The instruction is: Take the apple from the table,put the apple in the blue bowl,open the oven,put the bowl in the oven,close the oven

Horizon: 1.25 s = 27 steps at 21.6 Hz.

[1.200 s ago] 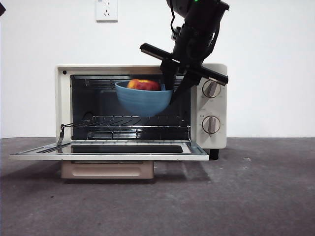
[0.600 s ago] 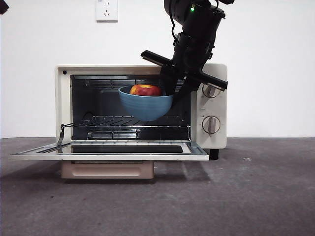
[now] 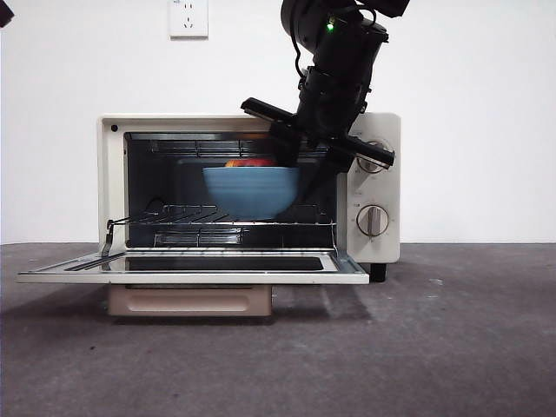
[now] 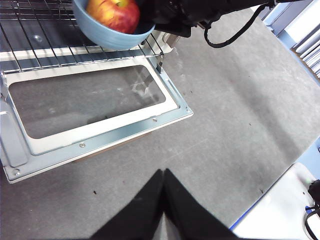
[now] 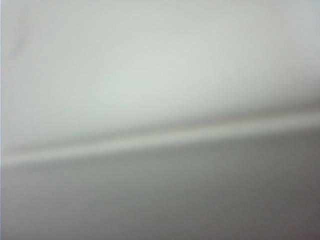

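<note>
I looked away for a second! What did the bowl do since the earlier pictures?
The right gripper carried the blue bowl, with the apple inside, down and deeper into the oven, leveling it on the wire rack. It still grips the rim. The oven door stayed open.

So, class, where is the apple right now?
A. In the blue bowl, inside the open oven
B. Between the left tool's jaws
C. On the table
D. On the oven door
A: the apple sits in the bowl on the oven rack.
</note>
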{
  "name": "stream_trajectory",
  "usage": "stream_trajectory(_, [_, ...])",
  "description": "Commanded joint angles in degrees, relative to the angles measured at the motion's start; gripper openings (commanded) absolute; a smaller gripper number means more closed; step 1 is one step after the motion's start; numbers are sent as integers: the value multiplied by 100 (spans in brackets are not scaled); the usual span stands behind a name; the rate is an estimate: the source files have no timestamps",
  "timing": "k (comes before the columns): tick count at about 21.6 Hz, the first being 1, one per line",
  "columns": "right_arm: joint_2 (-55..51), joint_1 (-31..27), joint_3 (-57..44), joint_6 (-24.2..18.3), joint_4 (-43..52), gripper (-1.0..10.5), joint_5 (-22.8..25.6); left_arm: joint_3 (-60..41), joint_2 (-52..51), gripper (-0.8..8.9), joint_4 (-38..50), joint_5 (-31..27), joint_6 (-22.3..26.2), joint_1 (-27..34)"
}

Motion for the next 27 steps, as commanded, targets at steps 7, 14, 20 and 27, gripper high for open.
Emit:
stream_trajectory(7, [2, 59, 160, -271, 79, 164, 42, 44, 26, 7, 24, 13, 33, -22])
stream_trajectory(14, [-350, 59, 162, -459, -105, 164, 72, 44, 26, 7, 28, 13, 44, -22])
stream_trajectory(20, [-807, 125, 162, -1078, -387, 164, 68, 44, 35, 7, 83, -42, 76, -22])
stream_trajectory(27, [-1666, 254, 162, -2693, -1086, 164, 81, 39, 315, 6, 433, -643, 79, 2])
